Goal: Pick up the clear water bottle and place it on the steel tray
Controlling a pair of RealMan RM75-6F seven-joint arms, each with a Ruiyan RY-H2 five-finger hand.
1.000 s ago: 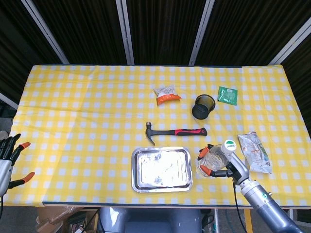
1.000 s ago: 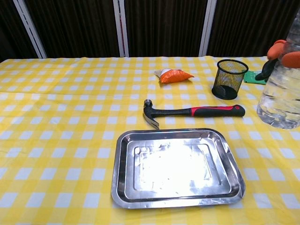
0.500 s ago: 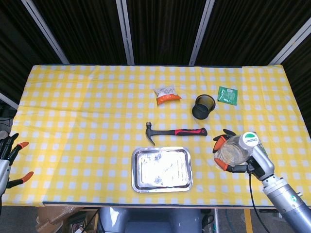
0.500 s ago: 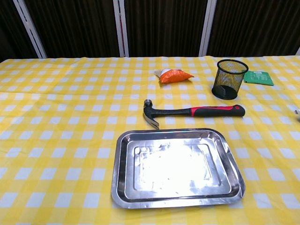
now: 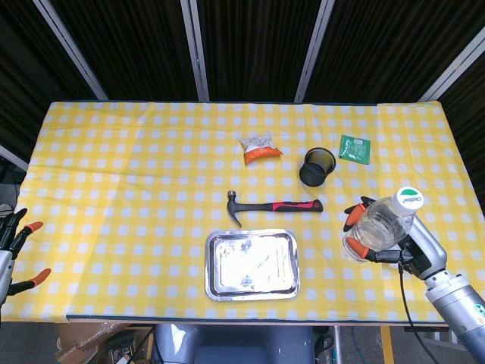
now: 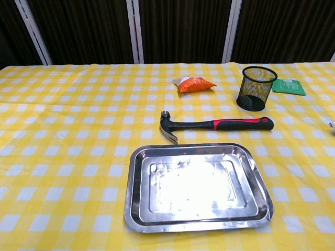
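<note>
So we've got the clear water bottle (image 5: 381,224) gripped in our right hand (image 5: 383,241) — steel tray (image 5: 252,264) sits at 9 o'clock, bottle tilted.

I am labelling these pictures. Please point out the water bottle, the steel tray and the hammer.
water bottle (image 5: 381,224): head view, clear body.
steel tray (image 6: 135,184): chest view, left rim.
hammer (image 6: 238,123): chest view, red handle.

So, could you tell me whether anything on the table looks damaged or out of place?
The steel tray looks slightly dented: its near right corner is bent and its rim is wavy. The clear water bottle is gripped by the right hand, tilted, off to the tray's right.
</note>
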